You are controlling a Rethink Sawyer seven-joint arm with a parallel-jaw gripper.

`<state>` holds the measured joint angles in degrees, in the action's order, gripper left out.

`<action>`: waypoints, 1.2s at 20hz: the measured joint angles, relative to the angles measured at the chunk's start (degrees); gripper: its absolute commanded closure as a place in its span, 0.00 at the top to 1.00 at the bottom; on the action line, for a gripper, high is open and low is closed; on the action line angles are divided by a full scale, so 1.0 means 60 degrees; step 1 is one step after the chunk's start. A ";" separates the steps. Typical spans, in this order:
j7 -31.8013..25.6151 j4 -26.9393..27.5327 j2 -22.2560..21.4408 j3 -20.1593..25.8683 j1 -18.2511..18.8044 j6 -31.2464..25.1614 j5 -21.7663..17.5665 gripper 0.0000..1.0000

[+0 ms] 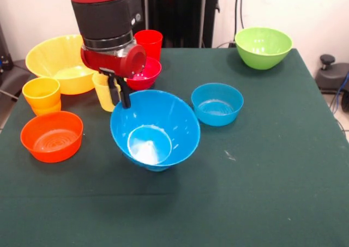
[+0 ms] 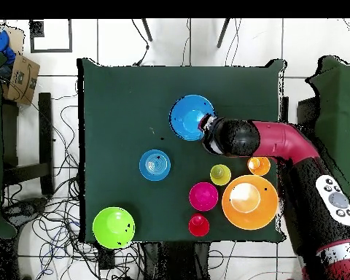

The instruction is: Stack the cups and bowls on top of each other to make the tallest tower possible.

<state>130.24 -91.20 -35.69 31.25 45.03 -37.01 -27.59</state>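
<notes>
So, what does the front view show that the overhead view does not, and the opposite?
Only front: the claw at the rim of the large blue bowl, and the shallow orange bowl, which the arm hides from above. Only overhead: a cardboard box. Both: the large blue bowl, small blue bowl, green bowl, magenta bowl.

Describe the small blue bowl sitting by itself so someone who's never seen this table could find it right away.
In the front view, start at the large blue bowl in the middle of the green table, just under the robot's arm. Immediately to its right sits the small blue bowl, upright and apart from it. It is lighter blue, much smaller, and nothing sits inside it.
</notes>
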 measured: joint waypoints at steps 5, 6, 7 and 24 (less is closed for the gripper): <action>0.0000 -0.0022 -0.0128 0.0005 0.0082 -0.0071 -0.0061 1.00; 0.0000 -0.0029 -0.0148 0.0005 0.0096 -0.0071 -0.0073 1.00; 0.0000 -0.0047 -0.0192 0.0005 0.0126 -0.0071 -0.0097 1.00; 0.0000 -0.0541 -0.0481 0.0005 0.0192 -0.0073 -0.0117 1.00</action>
<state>130.24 -94.45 -38.58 31.29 46.18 -37.45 -28.29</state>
